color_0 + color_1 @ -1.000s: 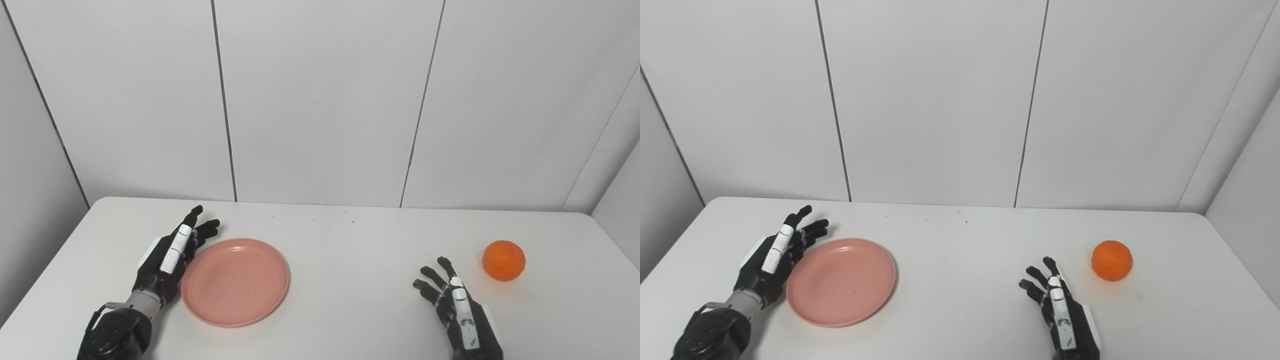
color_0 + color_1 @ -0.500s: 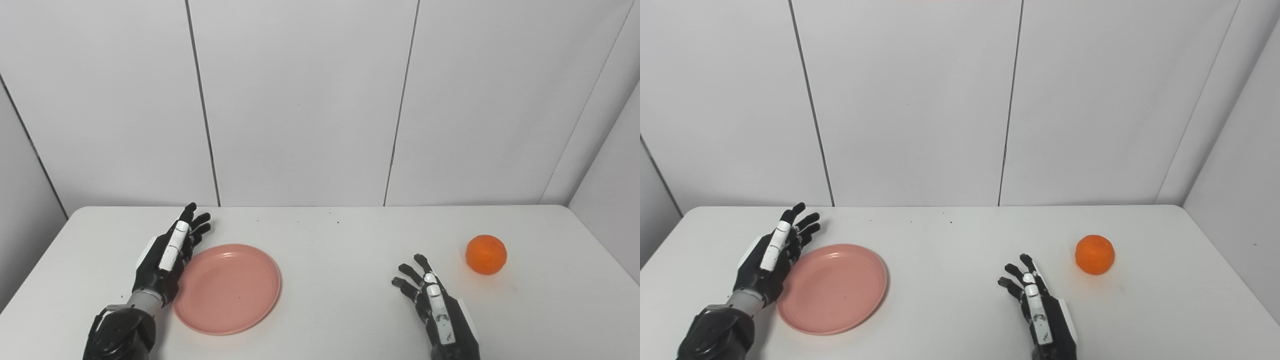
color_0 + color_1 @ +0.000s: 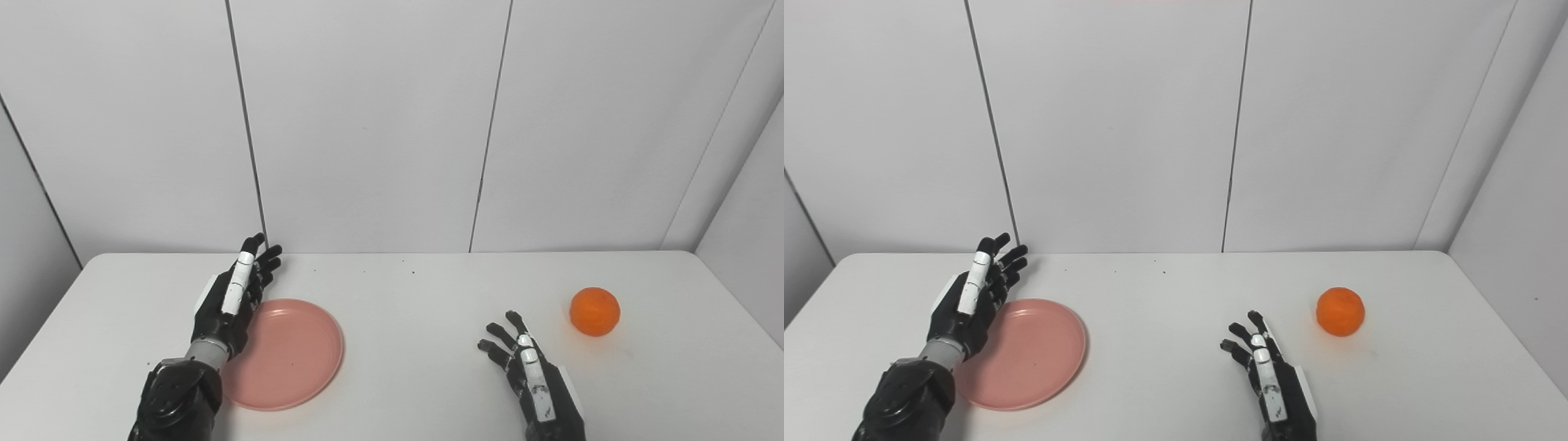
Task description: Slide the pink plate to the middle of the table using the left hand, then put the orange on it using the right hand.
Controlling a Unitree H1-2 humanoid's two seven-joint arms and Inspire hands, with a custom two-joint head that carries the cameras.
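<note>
While the round, shallow pink plastic plate (image 3: 288, 353) lies flat on the left part of the white table (image 3: 404, 318), the black left hand (image 3: 231, 301) stands over its left rim, edge-on, with the palm turned toward the plate's centre. Its fingers (image 3: 246, 272) are released and held nearly straight, a little apart, pointing toward the far edge of the table and the pale panelled wall (image 3: 367, 122). They hold nothing. The heel of this hand and the wrist cover the near-left part of the plate's rim in both views; whether the hand actually touches the plate cannot be told. The dark forearm comes in from the bottom left corner.

On the right half of the table, the black right hand (image 3: 539, 380) sits low near the front edge, its back facing up with white strips along it. Its fingers (image 3: 502, 338) are also released, spread apart and slightly bent, pointing away from the robot and a little to the left, with nothing between them.

Farther right and a little farther back, the round orange fruit (image 3: 594, 311) rests alone on the table, well apart from the right hand and far from the plate. A wide stretch of bare table lies between the plate and the right hand. A few tiny dark specks (image 3: 403, 263) dot the surface near the far edge.
</note>
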